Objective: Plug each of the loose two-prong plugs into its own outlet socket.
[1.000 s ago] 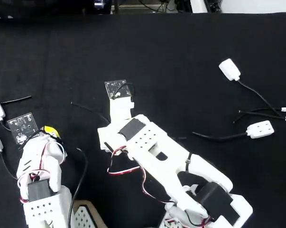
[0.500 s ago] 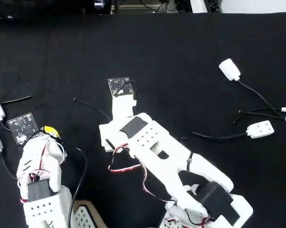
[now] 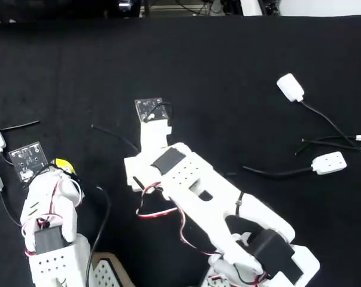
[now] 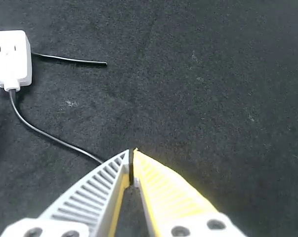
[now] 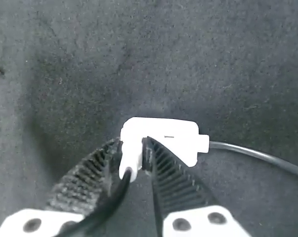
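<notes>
**Item 1.** Black cloth-covered tabletop [image 3: 228, 54], which carries everything I list here.

**Item 2.** Right hand [image 5: 134, 148]. My wrist camera shows its two black ribbed fingers clamped on one end of a white plastic two-prong plug [image 5: 166, 134]. A dark cord [image 5: 257, 155] leaves the plug's other end. From overhead, the white right arm [image 3: 198, 185] comes in from 5 o'clock. It sets this hand, with the plug, just off centre toward 8 o'clock.

**Item 3.** Left hand [image 4: 132, 157]. It has one white finger and one yellow, with the tips together. I log it at 9 o'clock.

**Item 4.** White square outlet socket [image 4: 10, 55], slots facing up, at the 9 o'clock edge and well apart from the held plug. Its thin black cord [image 4: 40, 133] runs to the left hand's white finger and passes from sight there.

**Item 5.** White rectangular socket block [image 3: 328, 162] at 3 o'clock, on a black lead.

**Item 6.** White rounded cord-end piece [image 3: 290, 87] at 2 o'clock. I cannot tell whether it is a plug or a socket.
</notes>
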{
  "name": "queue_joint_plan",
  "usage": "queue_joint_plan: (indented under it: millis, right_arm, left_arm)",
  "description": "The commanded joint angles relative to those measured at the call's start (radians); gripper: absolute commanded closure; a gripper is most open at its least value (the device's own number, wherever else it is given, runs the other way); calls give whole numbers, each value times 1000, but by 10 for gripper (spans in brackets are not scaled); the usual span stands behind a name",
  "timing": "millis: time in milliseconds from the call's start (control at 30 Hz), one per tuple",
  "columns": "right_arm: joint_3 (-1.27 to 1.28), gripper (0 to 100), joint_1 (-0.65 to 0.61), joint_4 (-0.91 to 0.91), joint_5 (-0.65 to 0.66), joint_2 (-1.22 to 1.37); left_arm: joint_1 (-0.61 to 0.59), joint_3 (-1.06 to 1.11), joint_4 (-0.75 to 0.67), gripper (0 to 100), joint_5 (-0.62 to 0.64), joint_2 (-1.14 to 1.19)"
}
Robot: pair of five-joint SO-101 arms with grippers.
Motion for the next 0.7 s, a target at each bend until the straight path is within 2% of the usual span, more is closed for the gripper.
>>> queue_joint_plan:
  millis: [0, 667]
  right_arm:
    - [2, 987, -5, 8, -6, -2]
    - [67, 987, -3, -38, -3, -2]
  left_arm:
    - [2, 16, 0, 970, -3, -8]
    - [2, 16, 0, 970, -3, -8]
